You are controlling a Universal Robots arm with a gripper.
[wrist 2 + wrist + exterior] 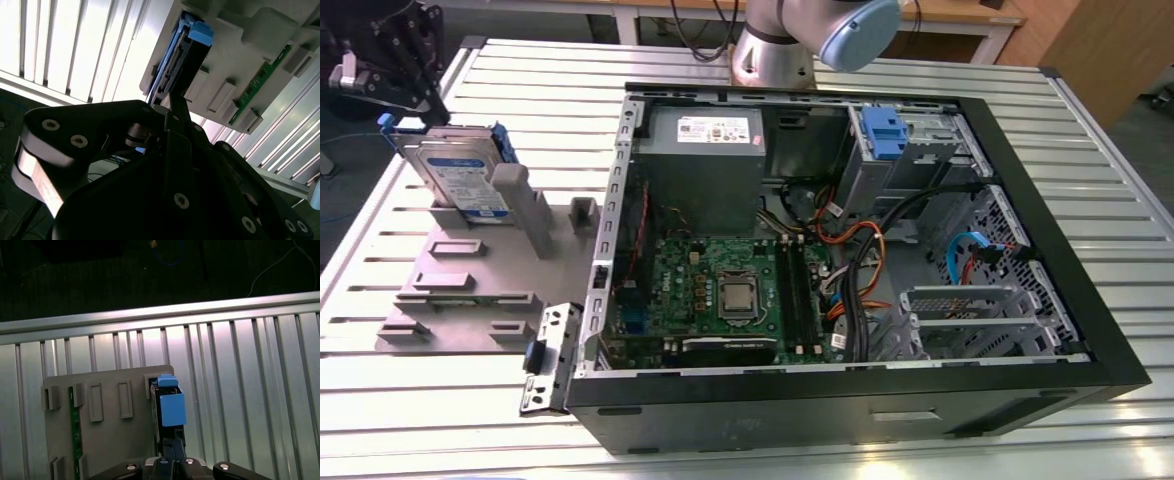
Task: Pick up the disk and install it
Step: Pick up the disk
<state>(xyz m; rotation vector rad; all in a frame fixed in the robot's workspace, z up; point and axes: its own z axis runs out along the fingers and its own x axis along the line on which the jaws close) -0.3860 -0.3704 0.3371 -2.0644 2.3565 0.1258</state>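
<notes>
A: Quick one. Where's the disk?

B: Flat silver-grey disk (460,178), white-and-blue label, framed in a blue plastic carrier. It stands on edge in a slot of the grey moulded holder plate (454,295), at the exterior view's left of the ribbed aluminium bench (1094,130). Not lifted yet: its bottom edge sits in the slot, with a grey post just beside it.

A: Why on edge?

B: My read is that upright leaves the carrier's end clear of the plate, so there's something thin to pinch. Lying flat, there'd be nothing to get at.

A: Pincer?

B: Black pincer (172,450) is at the disk's end farthest from the case. It's drawn almost fully closed, tips close to the carrier. In the second wrist view they meet at one end of the disk's connector edge. It's still empty, and has yet to open for the blue carrier.

A: Anything else?

B: Open black computer case (854,395) lies on its side mid-bench, well apart from the disk. Its panel is off, probably so the bays can be reached from above. A blue bracket (881,130) sits in its drive cage. A thin green circuit strip (75,422) sits in another slot of the plate.

A: Stage?

B: Approach. Pickup not done.
</notes>
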